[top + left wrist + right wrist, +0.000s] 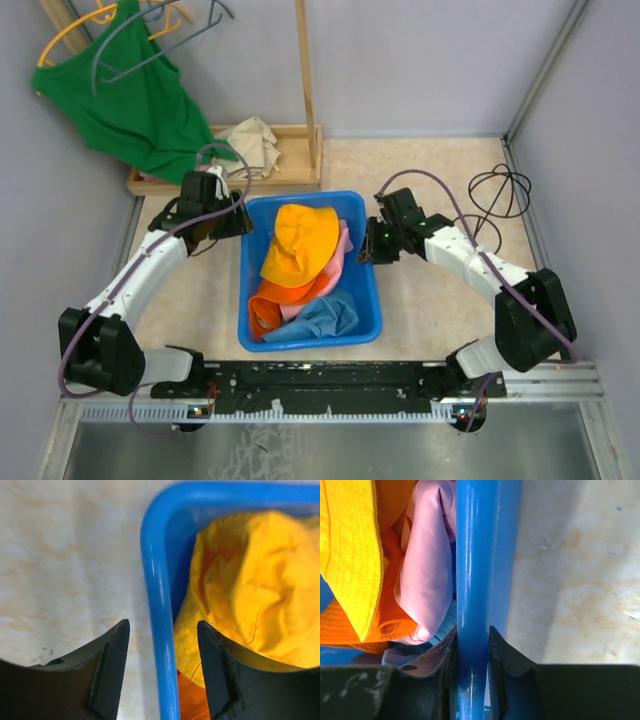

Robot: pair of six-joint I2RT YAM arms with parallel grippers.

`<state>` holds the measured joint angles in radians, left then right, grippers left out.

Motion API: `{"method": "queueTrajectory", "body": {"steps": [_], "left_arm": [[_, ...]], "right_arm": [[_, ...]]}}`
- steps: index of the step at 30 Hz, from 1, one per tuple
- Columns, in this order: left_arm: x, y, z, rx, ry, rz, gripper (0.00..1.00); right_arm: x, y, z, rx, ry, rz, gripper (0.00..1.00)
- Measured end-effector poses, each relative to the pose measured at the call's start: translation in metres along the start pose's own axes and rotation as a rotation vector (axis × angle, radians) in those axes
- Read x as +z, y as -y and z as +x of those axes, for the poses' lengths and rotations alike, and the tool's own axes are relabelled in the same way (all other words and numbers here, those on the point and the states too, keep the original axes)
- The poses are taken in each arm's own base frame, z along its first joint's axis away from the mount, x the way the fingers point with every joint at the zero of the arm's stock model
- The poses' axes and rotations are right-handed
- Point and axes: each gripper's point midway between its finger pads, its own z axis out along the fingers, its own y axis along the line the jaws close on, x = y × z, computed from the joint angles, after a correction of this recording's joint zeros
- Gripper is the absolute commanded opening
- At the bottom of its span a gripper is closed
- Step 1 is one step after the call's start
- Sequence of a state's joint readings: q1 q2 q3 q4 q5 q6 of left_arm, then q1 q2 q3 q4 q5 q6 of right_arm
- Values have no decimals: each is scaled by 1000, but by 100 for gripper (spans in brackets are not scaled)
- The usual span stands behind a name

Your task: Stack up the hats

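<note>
Right gripper (472,639) is clamped on the right rim of the blue bin (365,300), jaws narrow. Left gripper (162,630) straddles the left rim, jaws wide and not touching.

Hats are heaped in the bin: yellow-orange hat (300,240) on top, then bright orange hat (272,300) and pink hat (427,570), with light blue hat (325,315) nearest.

Judgement: close the left squarely on bare rim, clear of the yellow brim, so both grips match.

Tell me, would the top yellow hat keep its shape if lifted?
Probably not: the yellow hat is creased and slumped over others in the blue bin, so it likely droops. Its thin fabric looks light. Pushed, it'd probably bunch, not slide.
</note>
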<state>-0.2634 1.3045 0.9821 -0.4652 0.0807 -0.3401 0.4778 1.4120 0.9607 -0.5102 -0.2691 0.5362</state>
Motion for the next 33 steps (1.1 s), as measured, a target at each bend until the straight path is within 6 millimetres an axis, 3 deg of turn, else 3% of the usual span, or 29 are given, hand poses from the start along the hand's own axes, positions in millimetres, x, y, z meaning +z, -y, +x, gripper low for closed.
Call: {"method": "queueTrajectory", "body": {"steps": [2, 4, 8, 10, 13, 17, 20, 23, 29, 33], "left_arm": [[-10, -4, -23, 9, 50, -55, 71], [-29, -2, -59, 23, 131, -94, 72], [-76, 14, -131, 22, 317, -101, 72], [-96, 22, -154, 22, 380, -86, 72], [-110, 27, -167, 30, 421, -74, 72], [-101, 20, -152, 39, 378, -91, 72], [-91, 13, -137, 42, 336, -105, 73], [-84, 7, -124, 41, 303, -114, 73], [-78, 7, -116, 41, 279, -93, 73], [-73, 11, -116, 43, 274, -68, 72]], "right_arm": [[5, -10, 0, 5, -4, -11, 0], [13, -24, 0, 21, -6, -36, 0], [30, -58, 7, 72, -15, -100, 0], [38, -75, 10, 97, -23, -124, 0], [52, -100, 10, 129, -27, -152, 0], [58, -108, 5, 157, -14, -144, 0], [57, -98, -2, 183, -10, -133, 0], [49, -76, -14, 219, 19, -116, 0], [10, 5, -36, 345, 119, 1, 0], [-10, 46, -44, 386, 165, 81, 0]]}}
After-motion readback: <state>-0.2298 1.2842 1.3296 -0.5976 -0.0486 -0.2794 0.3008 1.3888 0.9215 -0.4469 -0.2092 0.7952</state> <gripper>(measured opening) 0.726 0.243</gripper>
